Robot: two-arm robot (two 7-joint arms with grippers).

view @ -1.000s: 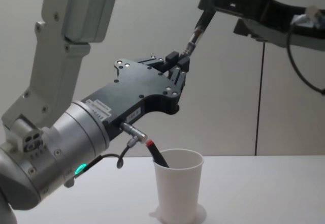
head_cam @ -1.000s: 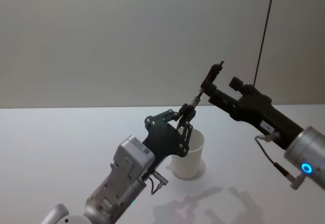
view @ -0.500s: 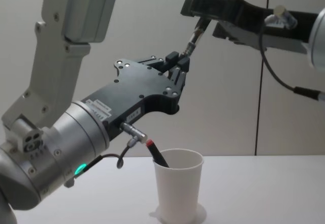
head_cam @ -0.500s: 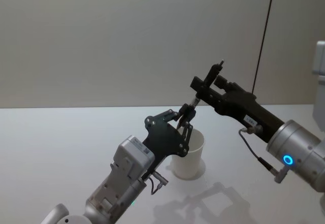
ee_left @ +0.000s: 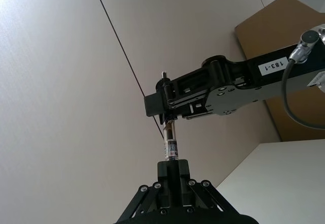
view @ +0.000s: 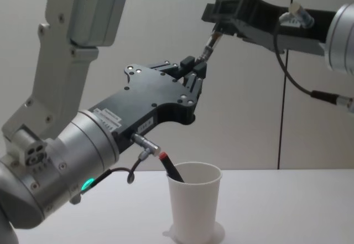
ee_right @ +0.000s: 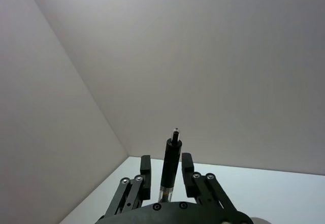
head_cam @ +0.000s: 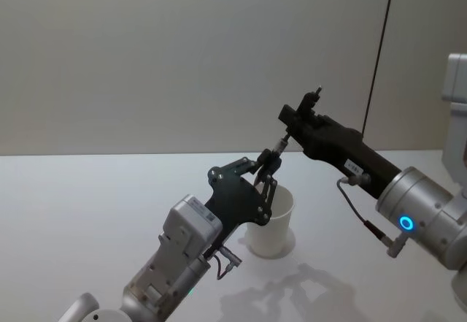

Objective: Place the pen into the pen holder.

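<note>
The thin black pen with a silver band [view: 209,43] hangs in the air, tilted, above the plain white paper cup [view: 193,208]. Only the left robot hand grasps it. The left gripper [view: 196,69] pinches the pen's low end with its fingers [ee_left: 172,169] closed tight. The right gripper [view: 220,20] is open around the top end, so the pen's tip pokes out past its fingers [ee_right: 187,164]. I think the pen is passing from one hand to the other, so that one hand can point it down into the cup. The cup stands upright on the white bench [head_cam: 87,198], right under the left gripper. Another pen with a red end [view: 171,167] already leans inside the cup.
</note>
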